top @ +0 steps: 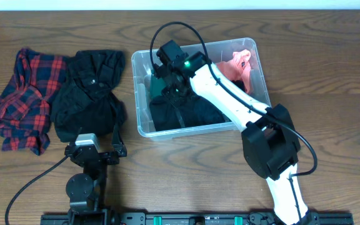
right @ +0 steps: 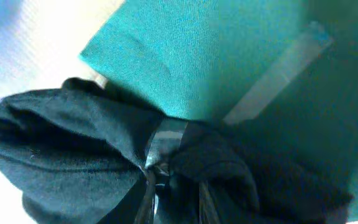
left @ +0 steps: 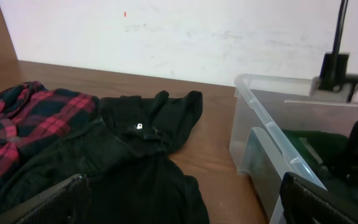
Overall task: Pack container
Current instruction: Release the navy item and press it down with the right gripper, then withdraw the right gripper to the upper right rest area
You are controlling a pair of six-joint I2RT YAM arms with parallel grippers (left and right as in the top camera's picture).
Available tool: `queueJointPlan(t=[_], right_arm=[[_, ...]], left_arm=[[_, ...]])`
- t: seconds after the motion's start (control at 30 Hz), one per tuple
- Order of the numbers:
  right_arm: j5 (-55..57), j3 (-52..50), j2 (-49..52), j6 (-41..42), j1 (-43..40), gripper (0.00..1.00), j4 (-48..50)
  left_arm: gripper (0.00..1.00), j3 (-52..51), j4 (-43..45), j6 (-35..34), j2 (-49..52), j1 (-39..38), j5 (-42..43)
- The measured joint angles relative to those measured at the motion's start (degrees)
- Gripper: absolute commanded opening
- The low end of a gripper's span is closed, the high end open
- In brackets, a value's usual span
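Wooden table (top: 330, 62) holds your container (top: 167, 132); inside it your right gripper (right: 173, 183) pinches black cloth (right: 55, 143), and your left gripper (left: 188, 205) gapes wide.

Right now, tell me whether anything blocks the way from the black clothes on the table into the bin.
On the table, nothing: bare wood separates the black clothes from the bin. Over the bin, though, the right arm reaches in, its jaws shut on black cloth at the left end.
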Motion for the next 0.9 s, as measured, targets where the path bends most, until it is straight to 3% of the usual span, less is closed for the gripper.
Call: queueJointPlan(t=[0.13,0.37,0.43,0.53,0.73,0.77,0.9], right_arm=[[-0.09,-2.21,0.13,-0.5,0.02,0.2,1.97],[-0.24,-2.19,1.03,-1.44,0.02,0.1,1.86],[-0.22,-1.81,1.03,-1.53,0.02,0.14,1.09],[-0.24,-0.42,1.03,-1.6,0.02,0.29,-1.11],[-0.46,5.99,0.68,-1.6,0.39,0.94,-6.95],[-0.37,7.41,0.26,-1.73,0.39,0.99,-7.74],[1.03,12.5,-3.65,-1.68,0.04,0.99,-10.19]], left_arm=[[0.98,0.0,0.0,0.0,0.0,0.0,0.0],[0.98,0.0,0.0,0.0,0.0,0.0,0.0],[0.98,0.0,0.0,0.0,0.0,0.0,0.0],[0.98,0.0,0.0,0.0,0.0,0.0,0.0],[0.98,0.0,0.0,0.0,0.0,0.0,0.0],[0.98,0.0,0.0,0.0,0.0,0.0,0.0],[0.98,0.0,0.0,0.0,0.0,0.0,0.0]])
